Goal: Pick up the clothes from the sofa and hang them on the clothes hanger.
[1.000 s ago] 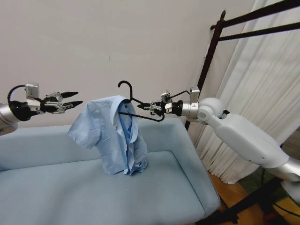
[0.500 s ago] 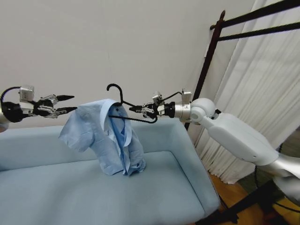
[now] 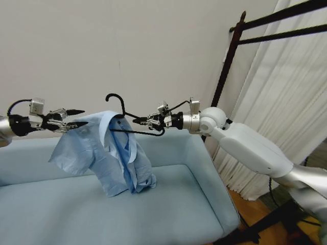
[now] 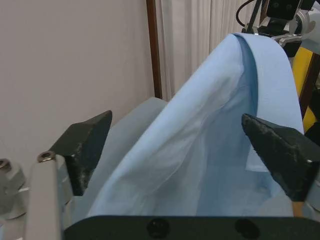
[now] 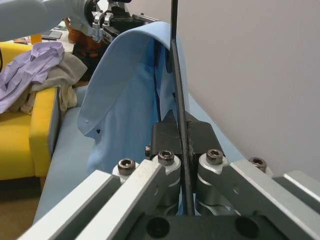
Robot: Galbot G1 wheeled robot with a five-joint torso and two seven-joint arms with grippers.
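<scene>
The right gripper (image 3: 144, 121) is clamped on 1 end of the thin black wire hanger (image 3: 115, 95), and the left gripper (image 3: 82, 117) stands with its jaws spread wide either side of a shoulder of the light blue short-sleeved shirt (image 3: 110, 153). The shirt is draped over the hanger above the pale blue fabric sofa (image 3: 194, 204), well apart from the dark wooden clothes rack (image 3: 227, 61). To my eye the shirt sits loosely, so a dip of the free end or a tug from the left could slide it off. The hanger's long axis runs level between the 2 grippers, hook up, with the shirt tails pointing down toward the seat.
</scene>
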